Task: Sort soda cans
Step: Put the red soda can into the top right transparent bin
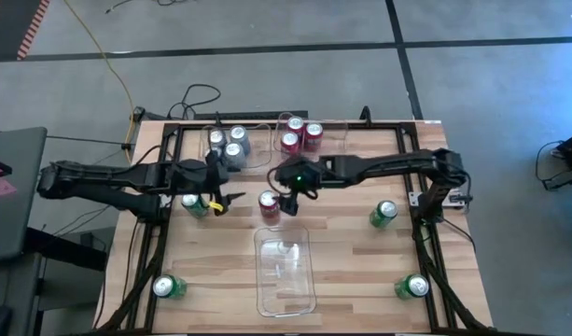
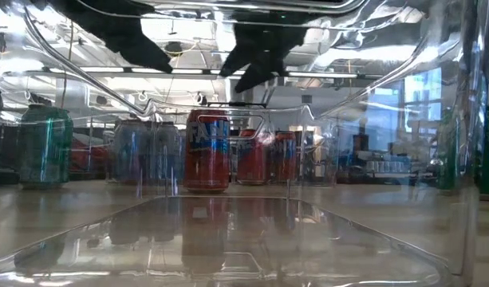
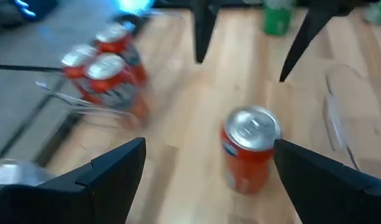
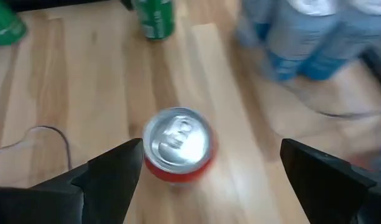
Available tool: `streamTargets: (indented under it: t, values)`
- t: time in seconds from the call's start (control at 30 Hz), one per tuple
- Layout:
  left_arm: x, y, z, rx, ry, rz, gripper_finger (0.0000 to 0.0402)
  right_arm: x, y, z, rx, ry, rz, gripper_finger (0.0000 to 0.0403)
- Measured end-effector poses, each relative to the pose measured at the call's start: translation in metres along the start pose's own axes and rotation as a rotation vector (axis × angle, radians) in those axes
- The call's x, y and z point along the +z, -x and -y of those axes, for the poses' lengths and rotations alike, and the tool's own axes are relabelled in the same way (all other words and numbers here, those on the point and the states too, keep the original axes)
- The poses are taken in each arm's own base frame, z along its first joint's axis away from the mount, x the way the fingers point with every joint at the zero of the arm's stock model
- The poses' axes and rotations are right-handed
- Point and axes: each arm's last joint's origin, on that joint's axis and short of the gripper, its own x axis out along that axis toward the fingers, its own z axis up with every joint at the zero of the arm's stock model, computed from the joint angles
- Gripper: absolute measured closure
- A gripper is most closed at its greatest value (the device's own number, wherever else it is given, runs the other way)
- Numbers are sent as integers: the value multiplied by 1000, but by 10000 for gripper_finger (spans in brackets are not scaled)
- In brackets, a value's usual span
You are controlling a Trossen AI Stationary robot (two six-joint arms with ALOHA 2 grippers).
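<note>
A lone red soda can point(image 1: 269, 202) stands upright on the wooden table's middle; it also shows in the wrist views point(image 3: 249, 152) point(image 4: 178, 144). My right gripper point(image 1: 288, 203) point(image 4: 210, 149) hovers open just right of and above it, slanting down. My left gripper point(image 1: 226, 199) point(image 3: 209, 149) is open to its left, pointing toward it, and beside a green can point(image 1: 194, 203). Four silver cans point(image 1: 226, 145) stand in a clear bin at the far edge, with three red cans point(image 1: 300, 136) in the bin beside it. Other green cans stand at the right point(image 1: 383, 214), near left point(image 1: 169, 287) and near right point(image 1: 414, 286).
A clear bin point(image 1: 286, 271) with nothing in it lies at the table's near middle; the low view looks through its wall point(image 2: 435, 159). Black frame rails point(image 1: 435, 252) run along the table's edges. Bare wood lies between the bin and the green cans on either side.
</note>
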Motion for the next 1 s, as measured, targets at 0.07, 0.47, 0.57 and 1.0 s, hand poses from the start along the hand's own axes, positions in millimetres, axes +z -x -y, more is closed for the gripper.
streamTargets:
  t: [0.07,0.47,0.57,1.0]
  values:
    - [-3,-5,2,-23,-22,-37,56,-3,-12,-2,28,10,-3,7]
    - [-14,-33,10,-27,-175,-153,56,-6,-33,1,65,56,12,3]
    - [-13,-36,11,-25,-185,-143,56,-6,-33,-4,96,63,13,3]
    - [-9,-38,10,31,-185,-112,56,-20,-60,-2,88,35,-46,3]
